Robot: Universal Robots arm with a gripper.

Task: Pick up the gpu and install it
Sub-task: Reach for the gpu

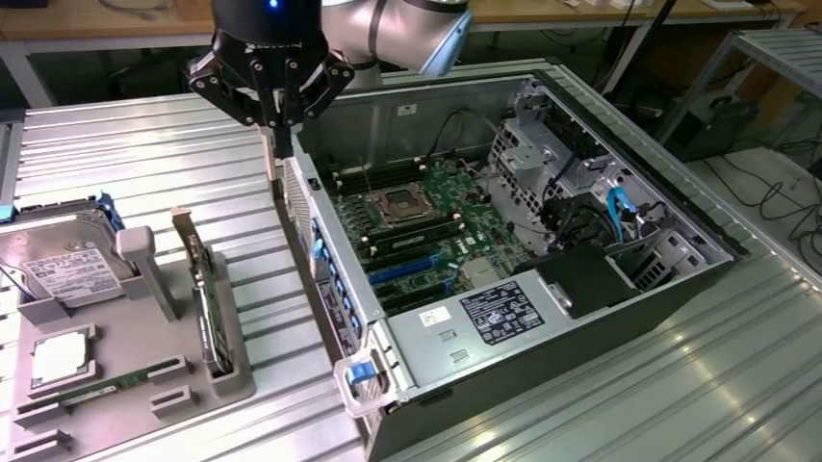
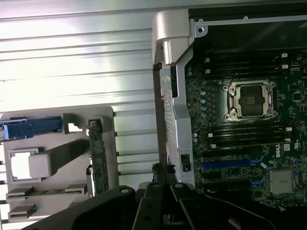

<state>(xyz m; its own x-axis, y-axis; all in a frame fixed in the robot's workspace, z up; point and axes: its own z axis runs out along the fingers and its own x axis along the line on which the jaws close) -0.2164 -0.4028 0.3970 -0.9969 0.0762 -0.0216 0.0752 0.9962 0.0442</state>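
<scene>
The gpu point(image 1: 206, 300) stands on its edge in a slot of the grey holder tray point(image 1: 167, 377) on the exterior view's left, its silver bracket end rising at the far end. Its green board edge point(image 2: 97, 153) also appears in the wrist view. My gripper point(image 1: 275, 166) hangs shut above the gap between the tray and the open computer case point(image 1: 385, 356), close to the case's rear wall. Nothing is held in it. The wrist view has the gripper point(image 2: 163, 176) over that wall's edge, apart from the gpu.
The case lies open with its motherboard point(image 1: 424, 231), empty CPU socket point(image 2: 250, 99) and blue card slots point(image 1: 408, 271) exposed. A silver hard drive point(image 1: 62, 271), a processor point(image 1: 61, 357) and a memory stick point(image 1: 92, 392) sit in the tray. The ribbed metal table point(image 1: 154, 154) surrounds everything.
</scene>
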